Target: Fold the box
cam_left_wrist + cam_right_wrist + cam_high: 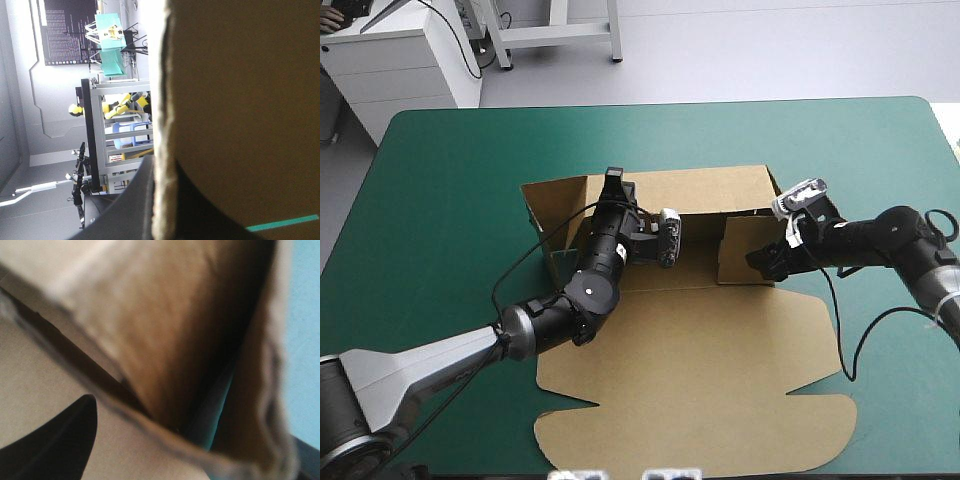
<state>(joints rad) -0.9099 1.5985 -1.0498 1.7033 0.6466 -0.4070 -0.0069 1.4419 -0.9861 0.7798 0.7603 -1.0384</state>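
Box (720, 360) lid flat at the near edge of the table (440, 200), both pincers up at the raised walls.
Spread on the teal-green cover, the brown box has its far wall standing and a side flap upright at its right. At the far wall's top edge, toward its left end, the left pincer (616, 185) is clamped on the board. At the side flap's near lower corner, the right pincer (760, 262) has its black fingers (55, 440) standing apart around the flap's edge.
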